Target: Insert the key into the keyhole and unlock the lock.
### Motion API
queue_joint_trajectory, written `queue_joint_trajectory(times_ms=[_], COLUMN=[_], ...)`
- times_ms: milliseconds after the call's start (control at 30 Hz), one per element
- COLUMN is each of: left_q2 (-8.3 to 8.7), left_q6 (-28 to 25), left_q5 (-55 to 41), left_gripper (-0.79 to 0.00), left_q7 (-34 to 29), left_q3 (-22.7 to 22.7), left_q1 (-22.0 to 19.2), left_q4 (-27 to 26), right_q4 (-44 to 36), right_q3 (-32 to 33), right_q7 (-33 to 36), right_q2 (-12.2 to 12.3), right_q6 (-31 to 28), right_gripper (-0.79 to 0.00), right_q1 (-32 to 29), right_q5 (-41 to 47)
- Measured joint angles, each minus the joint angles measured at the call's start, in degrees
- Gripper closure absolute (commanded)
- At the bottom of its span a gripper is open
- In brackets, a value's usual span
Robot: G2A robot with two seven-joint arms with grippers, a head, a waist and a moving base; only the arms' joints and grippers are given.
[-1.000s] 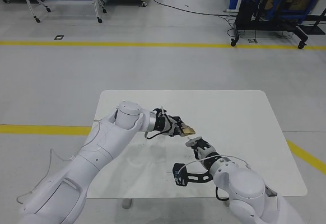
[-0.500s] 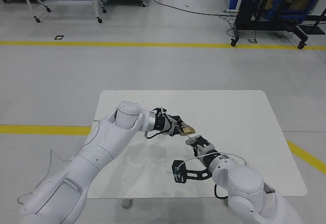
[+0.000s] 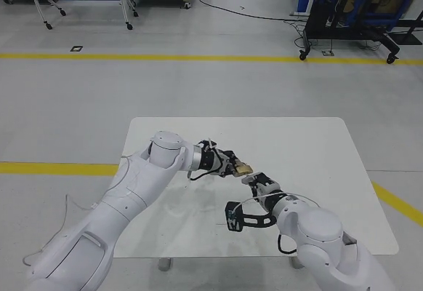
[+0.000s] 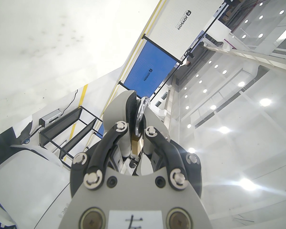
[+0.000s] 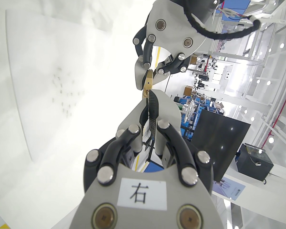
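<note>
A brass padlock (image 3: 243, 169) hangs above the middle of the white table (image 3: 306, 145), with my left gripper (image 3: 235, 168) shut on it. In the left wrist view its brass body (image 4: 135, 147) sits between the pads and its silver shackle (image 4: 141, 110) shows between the fingertips. My right gripper (image 3: 258, 182) is just beside the padlock, shut on the key. In the right wrist view only the key's tip (image 5: 145, 93) shows beyond my right gripper (image 5: 149, 100), meeting the end of the padlock (image 5: 148, 81) that the left gripper (image 5: 146, 78) holds.
Both grippers hover above the tabletop (image 5: 50, 84), which has faint dark specks (image 5: 64, 96). Its front edge (image 3: 255, 254) lies close under the right arm. Racks and a black cart (image 3: 349, 29) stand far off on the floor.
My right gripper has moved slightly toward the padlock, closing the gap between key and lock. The left arm has kept still with the padlock.
</note>
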Motion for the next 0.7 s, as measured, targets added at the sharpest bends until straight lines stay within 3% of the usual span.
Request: queue_joint_trajectory(times_ms=[700], left_q2=[-0.43], left_q6=[-1.3], left_q5=[-0.5], left_gripper=[0.000], left_q7=[-4.5], left_q3=[-0.2], left_q1=[0.3], left_q4=[1.1], right_q4=[0.4], right_q3=[3.1], right_q7=[-1.9], right_q2=[-0.3], right_q6=[4.6], right_gripper=[0.000], right_q1=[-3.1], right_q5=[1.7])
